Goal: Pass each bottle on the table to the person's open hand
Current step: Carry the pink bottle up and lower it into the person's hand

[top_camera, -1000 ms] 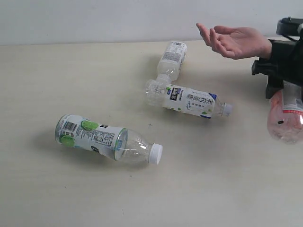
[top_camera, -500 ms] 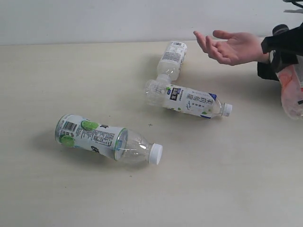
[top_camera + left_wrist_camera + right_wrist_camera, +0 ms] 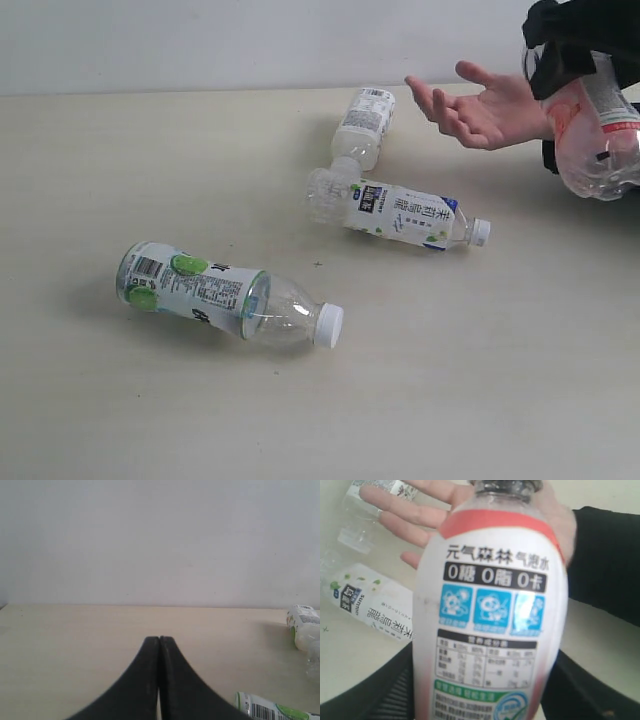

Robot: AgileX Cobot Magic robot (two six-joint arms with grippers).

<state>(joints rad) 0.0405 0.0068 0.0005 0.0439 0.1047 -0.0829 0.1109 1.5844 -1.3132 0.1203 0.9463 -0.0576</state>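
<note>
My right gripper [image 3: 578, 70] is shut on the pink bottle [image 3: 595, 135], holding it in the air at the far right, just beside the person's open hand [image 3: 480, 105]. In the right wrist view the pink bottle [image 3: 492, 615] fills the frame, its black cap over the palm of the hand [image 3: 470, 510]. Three white-capped bottles lie on the table [image 3: 150, 160]: one at the left front [image 3: 225, 293], one in the middle [image 3: 400, 212], one behind it [image 3: 364, 124]. My left gripper [image 3: 159, 641] is shut on nothing, high over the table [image 3: 75, 640].
The person's black sleeve [image 3: 607, 565] reaches in from the far right. A pale wall [image 3: 250, 40] runs behind the table's far edge. In the left wrist view, parts of three bottles [image 3: 305, 627] [image 3: 272, 711] show at the edge.
My right gripper has lifted the pink bottle up and leftward toward the person's hand. The hand has shifted slightly left. The three bottles on the table have not moved.
</note>
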